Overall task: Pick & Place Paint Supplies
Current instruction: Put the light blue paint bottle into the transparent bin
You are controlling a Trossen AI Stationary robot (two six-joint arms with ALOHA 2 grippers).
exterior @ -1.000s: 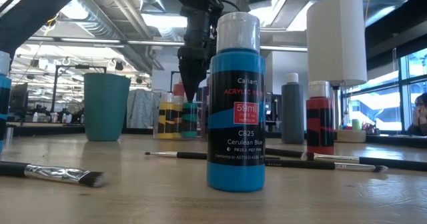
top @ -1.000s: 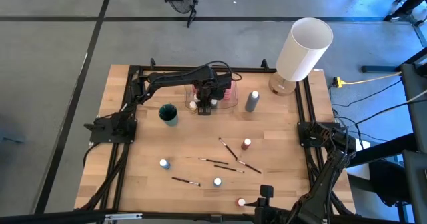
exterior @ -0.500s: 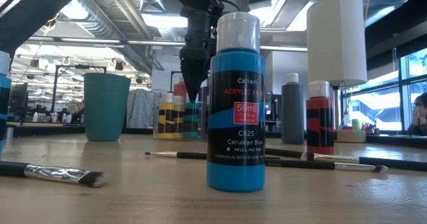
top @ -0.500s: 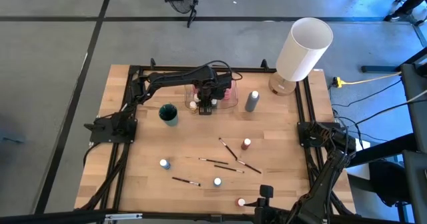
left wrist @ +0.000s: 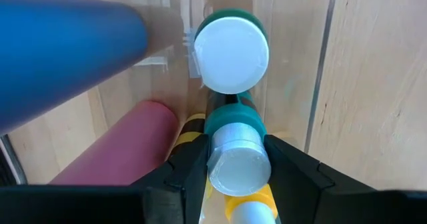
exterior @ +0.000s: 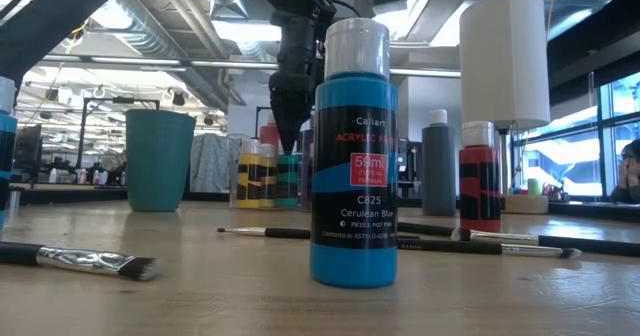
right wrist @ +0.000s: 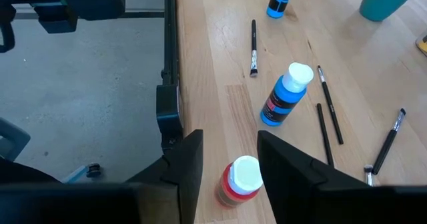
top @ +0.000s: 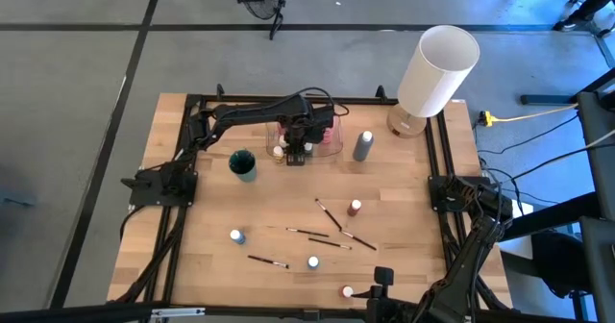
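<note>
A clear tray (top: 322, 138) at the table's far middle holds paint bottles. A pink one (left wrist: 117, 151) and a blue one (left wrist: 67, 44) stand in it; small green (left wrist: 230, 47) and yellow (exterior: 255, 176) ones stand upright. My left gripper (top: 295, 153) points down at the tray's near left corner, shut on another small green bottle (exterior: 286, 179). My right gripper (right wrist: 230, 159) hangs open at the table's near edge, above and apart from a red bottle (right wrist: 240, 181). Blue bottles (top: 236, 236) (top: 313, 262) and paintbrushes (top: 327, 212) (top: 307, 233) lie on the near half. My left gripper pinches the green bottle's white cap (left wrist: 239, 171) between its two fingers, one on each side. The fingers come from above, pointing down. The bottle stands upright under them; in the low view its base (exterior: 286, 202) is level with the yellow bottle's beside it.
A teal cup (top: 243, 164) stands left of the tray and a grey bottle (top: 362, 146) right of it. A big white lamp (top: 437, 73) fills the far right corner. Another red bottle (top: 356, 208) stands among the brushes. Bare wood lies at the near left.
</note>
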